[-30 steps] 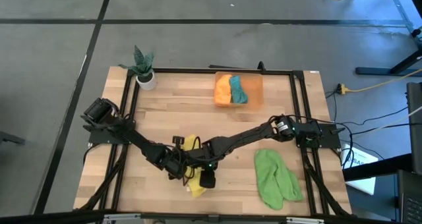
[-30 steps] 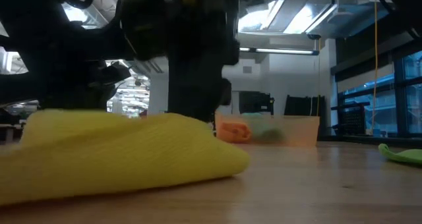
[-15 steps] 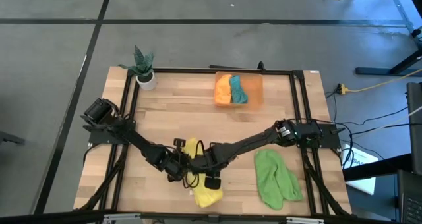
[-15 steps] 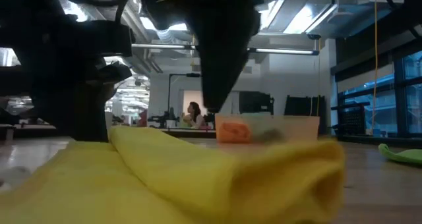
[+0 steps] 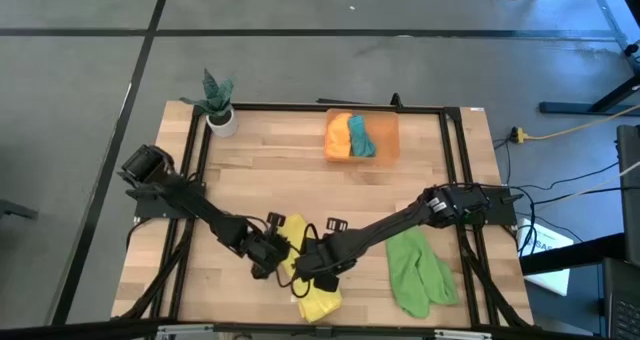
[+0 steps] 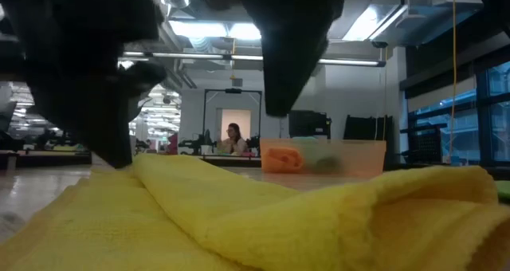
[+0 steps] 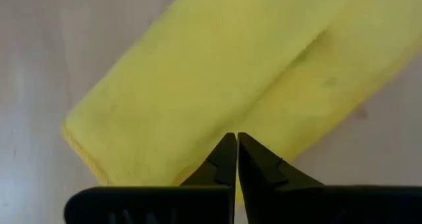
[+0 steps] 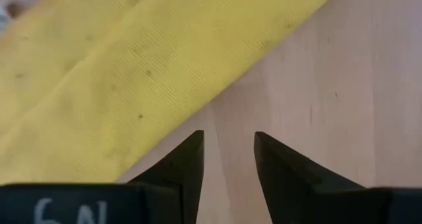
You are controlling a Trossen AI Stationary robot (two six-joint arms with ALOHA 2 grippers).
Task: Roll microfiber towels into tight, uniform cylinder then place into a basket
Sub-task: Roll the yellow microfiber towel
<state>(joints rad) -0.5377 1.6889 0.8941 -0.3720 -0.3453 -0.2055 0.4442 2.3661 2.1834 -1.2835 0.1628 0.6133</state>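
The yellow towel (image 5: 318, 298) lies folded in long layers on the table near its front edge. It fills the bottom of the low view (image 6: 239, 223). My left gripper (image 5: 280, 259) is shut, with its tips on the towel's top (image 7: 236, 140). My right gripper (image 5: 312, 272) hangs open above the towel's right side. In its wrist view (image 8: 229, 137) the fingers stand over bare wood just beside the towel's edge (image 8: 119, 72). The orange basket (image 5: 390, 130) at the far middle holds an orange and a teal towel. A green towel (image 5: 415, 270) lies on the table at the near right. My left gripper's shut fingertips (image 7: 224, 148) meet the yellow towel at the crease between its two folded layers (image 7: 232, 122). They slant down from the table's left. No cloth shows between them; whether a layer is pinched I cannot tell. The towel lies on the table.
A white pot with a green plant (image 5: 218, 105) stands at the table's far left corner. A black frame (image 5: 450, 160) runs around the tabletop. Bare wood lies between the basket and the yellow towel. In the low view a person sits in the room behind.
My right gripper has risen off the yellow towel and tipped to point more steeply down, still open. The towel's near end has spread toward the table's near edge and lies folded over, while its far end stays under my left gripper.
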